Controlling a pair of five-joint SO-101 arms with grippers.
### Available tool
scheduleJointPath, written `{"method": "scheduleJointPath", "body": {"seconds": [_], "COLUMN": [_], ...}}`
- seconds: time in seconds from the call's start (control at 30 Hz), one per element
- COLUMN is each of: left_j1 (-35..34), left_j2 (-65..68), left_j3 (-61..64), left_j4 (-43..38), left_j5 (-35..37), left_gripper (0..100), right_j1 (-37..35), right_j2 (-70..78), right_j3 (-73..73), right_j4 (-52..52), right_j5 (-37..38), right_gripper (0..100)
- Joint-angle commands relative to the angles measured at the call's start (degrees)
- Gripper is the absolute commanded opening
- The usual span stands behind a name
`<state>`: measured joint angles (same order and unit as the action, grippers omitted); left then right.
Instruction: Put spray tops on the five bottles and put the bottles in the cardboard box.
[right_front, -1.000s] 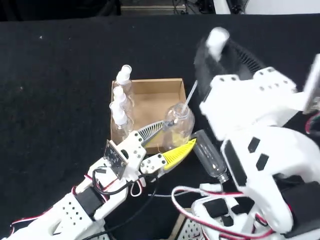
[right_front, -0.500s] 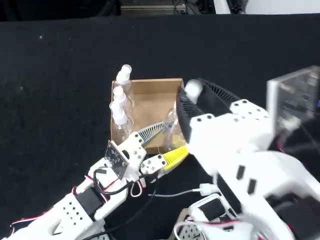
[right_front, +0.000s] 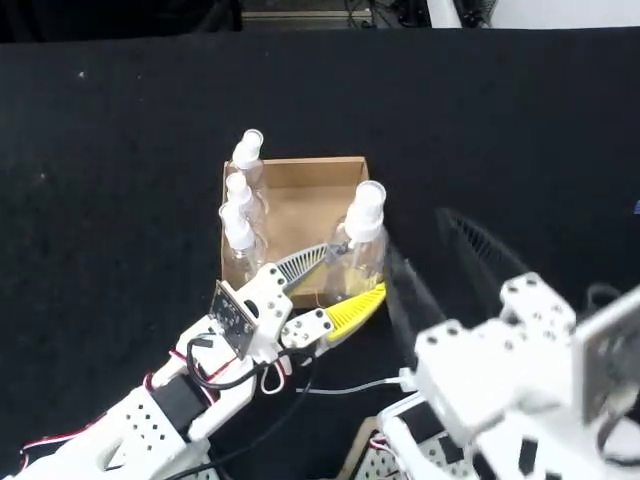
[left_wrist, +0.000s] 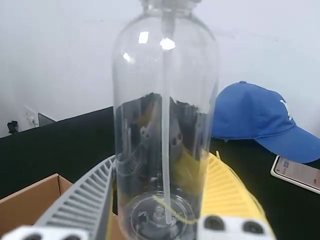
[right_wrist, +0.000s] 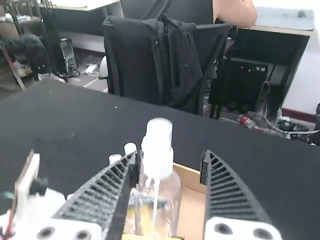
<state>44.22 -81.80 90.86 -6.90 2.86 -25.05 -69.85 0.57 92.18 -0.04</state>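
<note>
A clear bottle (right_front: 362, 250) with a white spray top (right_front: 367, 200) stands upright at the right wall of the cardboard box (right_front: 300, 200). My left gripper (right_front: 352, 272) is shut on its lower body, grey finger on one side and yellow finger on the other. In the left wrist view the bottle (left_wrist: 165, 115) rises between those fingers (left_wrist: 225, 195), with the dip tube running down inside. My right gripper (right_front: 440, 265) is open and empty, set back from the bottle. The right wrist view has the spray top (right_wrist: 158, 142) beyond its spread fingers (right_wrist: 220, 190). Three capped bottles (right_front: 238, 195) line the box's left wall.
The table is covered in black cloth (right_front: 120, 200). My right arm's white body (right_front: 500, 390) takes up the near right corner. A blue cap (left_wrist: 255, 120) and a phone (left_wrist: 297, 172) lie off to one side in the left wrist view. Behind the table stands a chair with a dark jacket (right_wrist: 165, 55).
My right gripper carried the spray top over to the held bottle, let go of it there and drew back toward the near right. The left arm kept still.
</note>
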Motion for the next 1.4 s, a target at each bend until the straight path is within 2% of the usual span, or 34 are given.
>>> {"method": "scheduleJointPath", "body": {"seconds": [0.0,0.13,0.2,0.33,0.4,0.6,0.67,0.83,1.17,1.37], "left_j1": [0.6,0.7,0.7,0.7,0.7,6.2,7.6,8.0,7.8,7.5], "left_j2": [-1.1,-1.1,-1.1,-1.0,-1.0,-1.0,-1.0,-1.0,-1.0,-1.0], "left_j3": [-0.9,-0.9,-1.0,-0.9,-0.9,0.4,1.1,1.1,1.3,1.1], "left_j4": [-1.1,-1.1,-1.1,-1.1,-1.1,-1.3,-1.5,-1.5,-1.5,-1.6], "left_j5": [0.4,0.4,0.4,0.4,0.4,0.0,-2.3,-8.1,-8.2,-8.2], "left_gripper": [4,4,4,4,4,4,4,4,4,4], "right_j1": [-0.5,-0.8,-0.8,-0.9,-0.9,-0.9,-0.9,-0.9,-0.9,-0.9], "right_j2": [-7.1,-10.8,-11.3,-11.4,-11.4,-11.4,-11.4,-11.4,-12.0,-21.4], "right_j3": [10.8,25.5,30.0,31.0,30.9,31.1,31.2,31.1,35.1,35.4], "right_j4": [-4.5,-8.3,-8.9,-8.4,-8.8,-8.4,-8.1,-4.4,-3.5,-3.8], "right_j5": [2.1,4.0,4.0,3.9,3.9,3.9,3.9,3.9,3.9,3.9], "right_gripper": [18.2,18.6,22.0,32.7,34.5,31.8,30.6,30.0,30.1,29.7]}}
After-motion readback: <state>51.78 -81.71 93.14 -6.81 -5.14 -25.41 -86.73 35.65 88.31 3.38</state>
